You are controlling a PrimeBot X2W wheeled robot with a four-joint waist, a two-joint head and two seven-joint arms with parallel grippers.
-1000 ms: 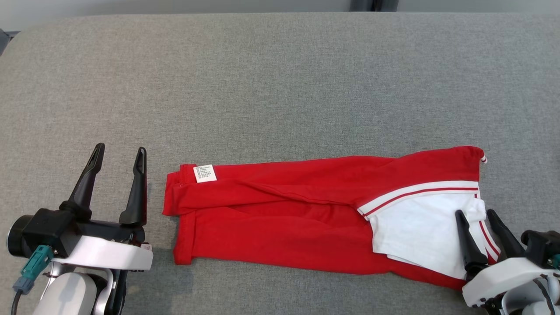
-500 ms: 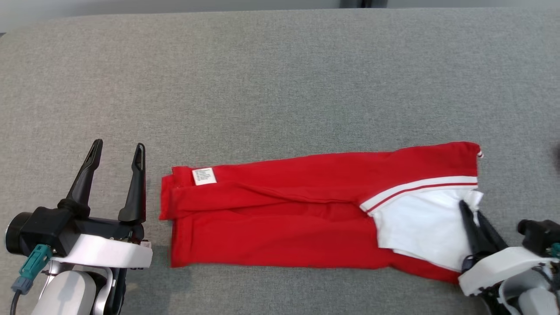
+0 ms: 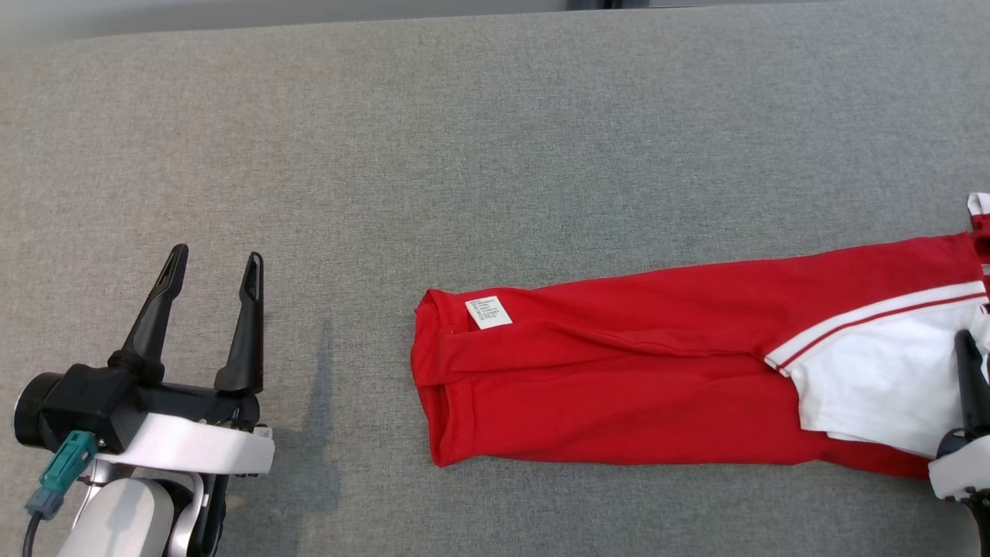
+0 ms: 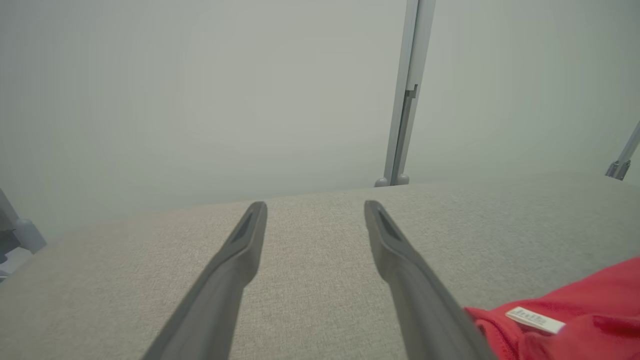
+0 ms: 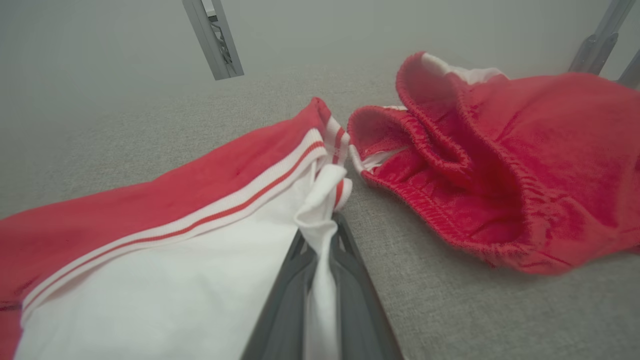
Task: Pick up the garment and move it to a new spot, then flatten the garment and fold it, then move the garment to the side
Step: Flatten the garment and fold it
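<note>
The garment (image 3: 619,379) lay on the grey fabric surface (image 3: 464,155), folded lengthwise into a long red strip. It ran from about the middle of the head view out to that view's right edge. Its hemmed end pointed toward the robot's left, and a small white label (image 3: 488,312) sat face up at the far corner of that end. Toward the right end a white panel (image 3: 874,387) showed, bordered by a white band with a thin red stripe. The strip lay mostly flat, with a long crease along its middle.

The right end effector (image 3: 971,371) was at the lower right edge of the head view, over the white panel. In the right wrist view its two fingers (image 5: 290,285) were closed on a bunched fold of the white cloth. Just beyond that pinch a second red piece of clothing (image 5: 500,150) with a gathered elastic edge lay crumpled on the surface, right beside the garment's end. Whether the two touched could not be told.

The left end effector (image 3: 216,259) was at the lower left of the head view, well apart from the hemmed end, its fingers spread and holding nothing. In the left wrist view the hem and label appeared at the lower right, beside one finger. A grey metal post (image 4: 405,100) stood against a pale wall (image 4: 200,100) beyond the surface's far edge.
</note>
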